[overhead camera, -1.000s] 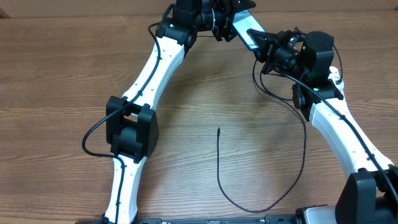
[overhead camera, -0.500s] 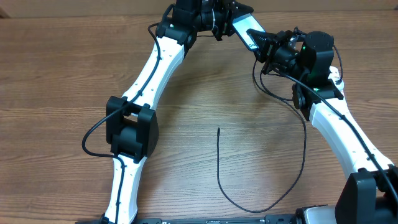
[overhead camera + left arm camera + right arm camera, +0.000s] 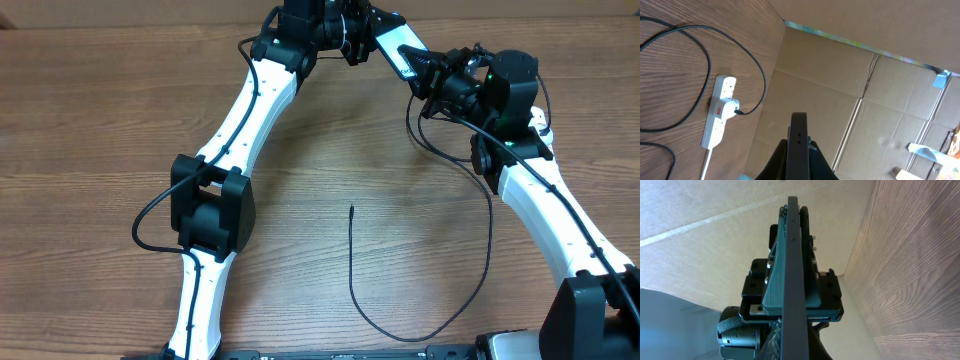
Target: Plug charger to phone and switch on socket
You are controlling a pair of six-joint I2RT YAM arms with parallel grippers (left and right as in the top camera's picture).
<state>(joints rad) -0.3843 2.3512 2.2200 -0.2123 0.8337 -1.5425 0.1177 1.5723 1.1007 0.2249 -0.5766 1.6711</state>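
Only left wrist shows the socket (image 3: 717, 112); left hand (image 3: 368, 28) and right hand (image 3: 420, 68) clamp phone (image 3: 397, 52).

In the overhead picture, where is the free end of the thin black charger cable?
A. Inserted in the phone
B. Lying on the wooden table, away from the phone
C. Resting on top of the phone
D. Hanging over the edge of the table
B: the charger tip lies loose on the bare wooden table, well apart from the phone, which is up at the far side between the two arms.
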